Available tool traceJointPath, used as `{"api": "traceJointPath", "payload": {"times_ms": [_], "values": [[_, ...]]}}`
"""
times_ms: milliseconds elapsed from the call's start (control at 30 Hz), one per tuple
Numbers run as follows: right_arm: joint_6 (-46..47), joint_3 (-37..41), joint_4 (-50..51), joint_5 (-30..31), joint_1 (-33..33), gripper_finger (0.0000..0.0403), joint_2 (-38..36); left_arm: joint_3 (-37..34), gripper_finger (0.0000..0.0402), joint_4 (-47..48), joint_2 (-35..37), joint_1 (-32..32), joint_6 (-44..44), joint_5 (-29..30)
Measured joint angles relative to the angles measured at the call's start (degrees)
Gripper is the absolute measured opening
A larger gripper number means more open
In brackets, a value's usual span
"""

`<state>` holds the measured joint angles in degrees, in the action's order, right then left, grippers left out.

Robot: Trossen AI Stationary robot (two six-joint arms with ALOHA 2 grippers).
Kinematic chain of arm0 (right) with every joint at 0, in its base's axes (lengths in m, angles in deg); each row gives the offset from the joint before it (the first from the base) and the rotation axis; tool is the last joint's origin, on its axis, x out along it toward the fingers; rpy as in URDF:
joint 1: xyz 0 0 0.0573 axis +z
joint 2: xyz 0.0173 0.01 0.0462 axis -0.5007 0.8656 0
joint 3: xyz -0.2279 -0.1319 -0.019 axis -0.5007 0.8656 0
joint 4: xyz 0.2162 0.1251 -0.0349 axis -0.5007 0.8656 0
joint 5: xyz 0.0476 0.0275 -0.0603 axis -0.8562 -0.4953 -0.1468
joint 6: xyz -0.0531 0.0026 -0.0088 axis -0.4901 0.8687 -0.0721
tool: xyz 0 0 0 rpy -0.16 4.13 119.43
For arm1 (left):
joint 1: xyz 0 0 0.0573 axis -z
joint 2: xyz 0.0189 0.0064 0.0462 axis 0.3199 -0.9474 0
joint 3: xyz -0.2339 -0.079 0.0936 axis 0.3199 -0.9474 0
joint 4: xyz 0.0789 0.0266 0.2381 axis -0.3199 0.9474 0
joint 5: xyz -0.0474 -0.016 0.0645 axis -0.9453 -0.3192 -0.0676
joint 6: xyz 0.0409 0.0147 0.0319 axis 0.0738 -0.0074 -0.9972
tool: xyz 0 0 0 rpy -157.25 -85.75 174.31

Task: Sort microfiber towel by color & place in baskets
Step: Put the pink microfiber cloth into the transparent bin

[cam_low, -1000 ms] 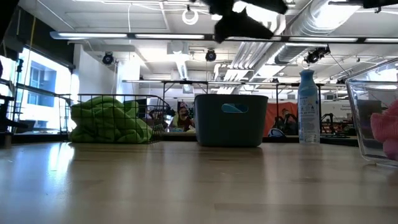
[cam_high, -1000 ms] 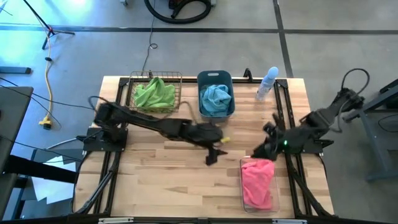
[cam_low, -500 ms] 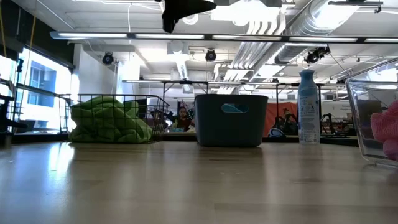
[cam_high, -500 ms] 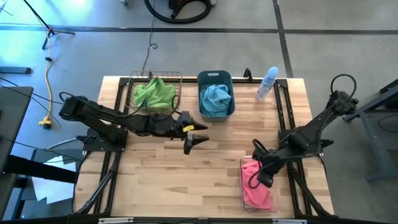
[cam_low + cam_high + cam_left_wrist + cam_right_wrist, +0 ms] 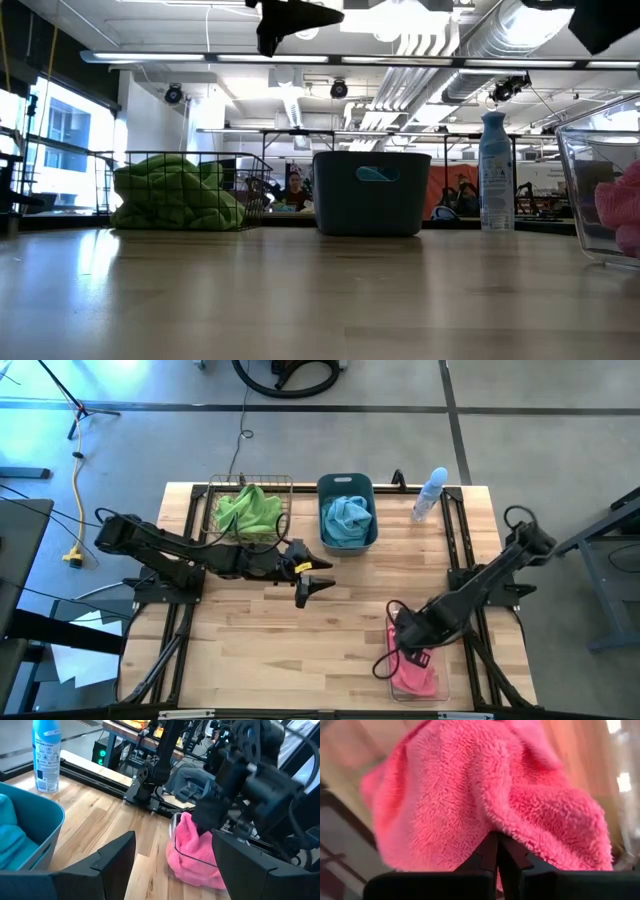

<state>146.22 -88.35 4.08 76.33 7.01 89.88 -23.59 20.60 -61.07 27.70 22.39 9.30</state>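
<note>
Microfiber towels, soft and fleecy, sorted by colour into three containers on the pale wooden table (image 5: 250,650). Lime green cloths (image 5: 248,510) heaped in the copper-brown wire mesh basket (image 5: 283,510) at about 11 o'clock on the tabletop, piled nearly to its rim in the low view (image 5: 175,192). Light blue cloths (image 5: 348,517) bunched in the slate-blue plastic tub (image 5: 345,484) at 12 o'clock, just beside the wire basket. Bright pink cloths (image 5: 413,672) lying in the clear rectangular plastic bin (image 5: 443,680) at about 5 o'clock, well apart from the other two containers. Pale blue spray bottle (image 5: 431,494) standing upright near 1 o'clock, beside the tub. Right gripper (image 5: 405,645) lowered over the clear bin, fingers drawn together with pink fleece (image 5: 490,795) pressed right against their tips in the right wrist view; cannot tell whether any cloth is pinched between them. Left gripper (image 5: 308,578) hanging above bare wood near the table's middle, at 6 o'clock from the wire basket and tub, fingers (image 5: 117,855) spread apart and holding nothing. Same pink cloth and clear bin visible from the left wrist view beyond those spread fingers, with the right arm bent down over them.
</note>
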Motion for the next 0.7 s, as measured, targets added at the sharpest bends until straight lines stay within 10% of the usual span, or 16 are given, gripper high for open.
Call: {"api": "traceJointPath", "payload": {"times_ms": [700], "values": [[-16.0, 0.0, -8.9, 3.2, 3.0, 0.0000, 13.1, 0.0, 0.0250, -0.3, 3.7, 0.0, 1.4, -0.2]]}}
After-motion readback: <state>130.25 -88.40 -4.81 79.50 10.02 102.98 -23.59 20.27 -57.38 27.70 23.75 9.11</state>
